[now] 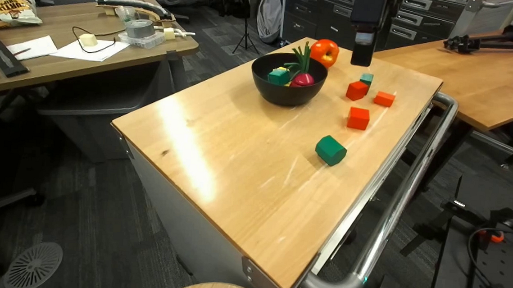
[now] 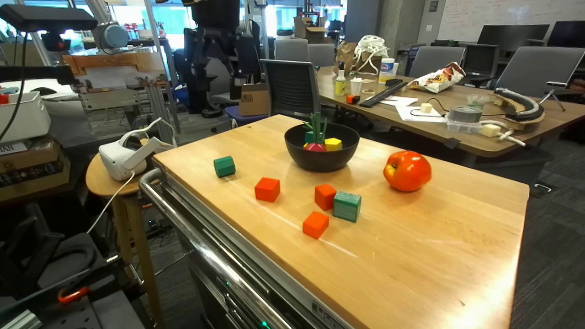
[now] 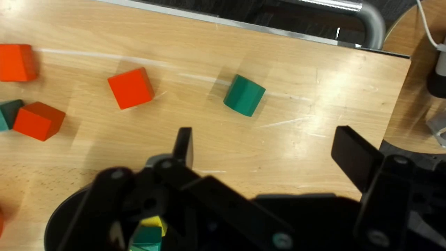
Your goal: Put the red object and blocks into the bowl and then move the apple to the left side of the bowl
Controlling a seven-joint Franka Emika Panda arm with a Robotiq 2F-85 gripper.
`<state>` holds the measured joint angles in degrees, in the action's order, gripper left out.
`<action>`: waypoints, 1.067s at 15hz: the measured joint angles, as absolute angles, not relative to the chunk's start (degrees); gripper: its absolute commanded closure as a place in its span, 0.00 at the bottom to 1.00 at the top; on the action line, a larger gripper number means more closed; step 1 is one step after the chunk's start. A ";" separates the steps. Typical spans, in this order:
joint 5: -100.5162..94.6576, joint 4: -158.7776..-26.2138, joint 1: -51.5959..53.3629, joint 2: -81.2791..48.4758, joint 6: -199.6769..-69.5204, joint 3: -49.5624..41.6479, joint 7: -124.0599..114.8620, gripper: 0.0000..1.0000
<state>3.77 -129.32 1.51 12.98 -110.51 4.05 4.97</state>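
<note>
1. Can see the jaws spread wide in the lower half of the wrist view, gripping nothing; hanging at upper left in an exterior view, above the tabletop (image 2: pixel 411 256).
2. Can find the bowl (image 2: pixel 322 160) upright near the middle of the same frame.
3. Can spot the red object (image 2: pixel 315 146) inside the bowl, with its leafy top past the rim, along with a yellow block (image 2: pixel 333 145) and a green block (image 1: pixel 279 76).
4. Can count three red-orange blocks (image 2: pixel 267 189) lower down, with one just beside a pale green block (image 2: pixel 346 206).
5. Can make out a faceted green block (image 2: pixel 224 166) left of centre.
6. Can see the apple (image 2: pixel 407 171) toward the right, on the tabletop, apart from the bowl.
</note>
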 measured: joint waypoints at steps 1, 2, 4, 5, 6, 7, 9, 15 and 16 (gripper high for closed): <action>2.04 -129.49 1.50 12.80 -110.26 4.21 2.12 0.00; -0.28 -129.80 1.50 12.67 -109.98 4.52 -1.35 0.00; -4.33 -131.10 1.50 12.88 -108.91 5.23 -8.14 0.00; -5.80 -132.10 1.50 13.19 -107.93 5.58 -11.49 0.00; -6.70 -133.30 1.49 13.61 -106.76 5.88 -14.75 0.00; -6.89 -134.75 1.49 14.07 -105.61 6.26 -18.13 0.00; -6.08 -137.75 1.60 14.65 -105.64 7.31 -23.76 0.00; -5.48 -140.19 2.31 14.45 -109.15 7.98 -25.98 0.00; -5.49 -140.13 2.31 14.38 -110.15 7.98 -26.25 0.00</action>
